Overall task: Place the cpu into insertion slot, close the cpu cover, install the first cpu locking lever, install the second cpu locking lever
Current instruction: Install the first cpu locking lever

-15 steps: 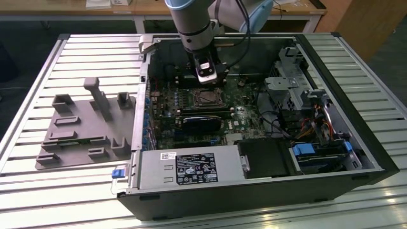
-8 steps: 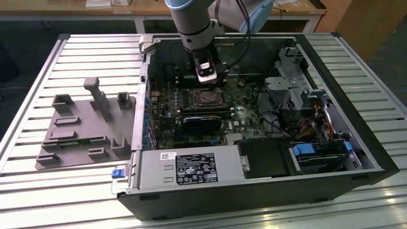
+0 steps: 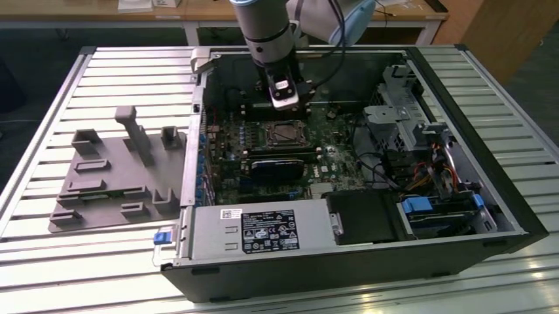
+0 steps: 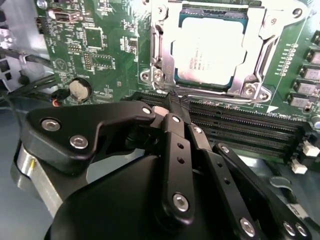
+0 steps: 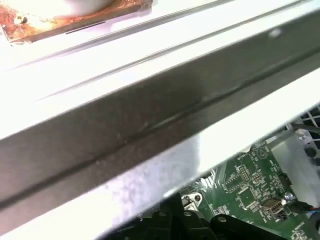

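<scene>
So the whole thing sits inside the open computer case [image 3: 367,196], and I'll use the insertion slot [image 3: 286,133] on the green motherboard [image 4: 107,45] as my reference point. The arm [image 3: 262,29] comes down just behind the slot, toward the case's back wall. In the second wrist view the cpu [image 4: 209,50] is already seated in the slot, silver top facing up, and the cpu cover [image 4: 260,55] looks folded down around it, its window framing the chip. The long memory slots [image 4: 250,122] lie between the slot and the gripper [image 4: 176,102]. Its fingers look pinched together with nothing between them, tips just short of the cover's near edge, near a thin wire lever there. Whether either lever is latched, I can't tell.
</scene>
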